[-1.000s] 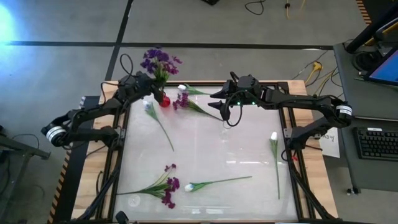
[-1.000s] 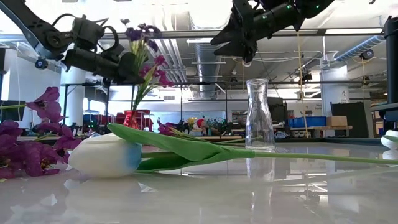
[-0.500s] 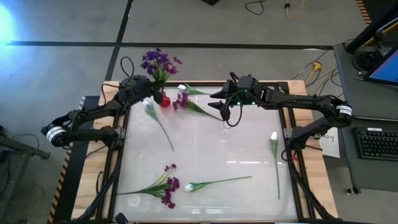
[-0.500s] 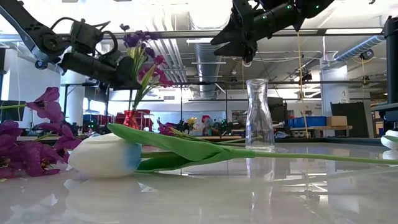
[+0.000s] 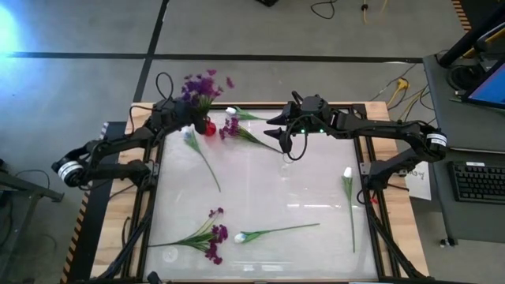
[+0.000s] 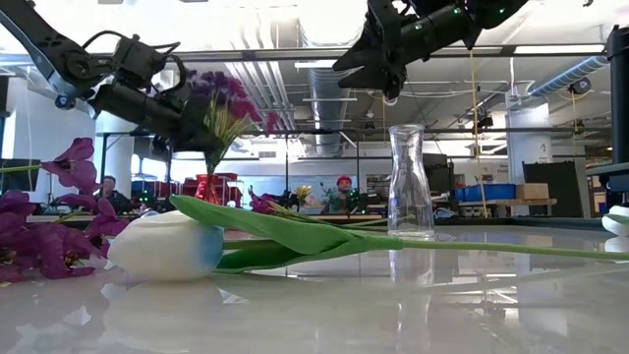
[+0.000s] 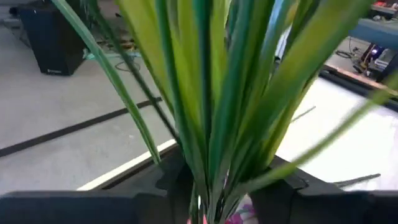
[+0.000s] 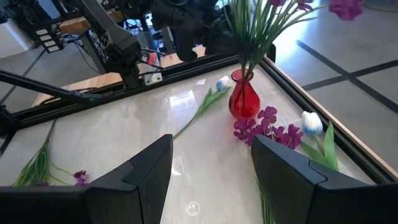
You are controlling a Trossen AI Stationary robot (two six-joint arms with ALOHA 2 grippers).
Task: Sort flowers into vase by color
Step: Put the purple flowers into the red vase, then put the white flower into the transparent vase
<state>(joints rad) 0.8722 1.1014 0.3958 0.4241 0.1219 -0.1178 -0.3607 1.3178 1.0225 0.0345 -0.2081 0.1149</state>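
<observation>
The left end effector [image 5: 186,120] is held at the far left corner of the glossy white tabletop [image 5: 260,189], right beside the small red glass vase [image 5: 208,126], with its arm reaching in from the left edge; in the left wrist view green stalks [image 7: 211,106] are seen rising between the dark fingers [image 7: 283,193], but whether the fingers are parted or pressed on the stalks cannot be told. A bunch of purple-blossomed artificial flowers [image 5: 200,85] is stood in that red vase, leaning out past the far edge. The right end effector [image 5: 286,136] is held high over the far middle of the tabletop, above the clear glass carafe-shaped vase [image 6: 410,183], with its two fingers [image 8: 143,171] set apart and nothing between them. A loose purple-blossomed stem [image 5: 241,131] and a white tulip-like bud [image 5: 230,111] are laid just beside the red vase, and another white-budded stem [image 5: 200,154] is angled inward from it. At the near edge a purple cluster [image 5: 207,235] and a white-budded stem [image 5: 272,232] are laid close together, and one more white-budded stem [image 5: 349,197] is laid along the right edge. The middle of the tabletop is left as open room between these groups.
</observation>
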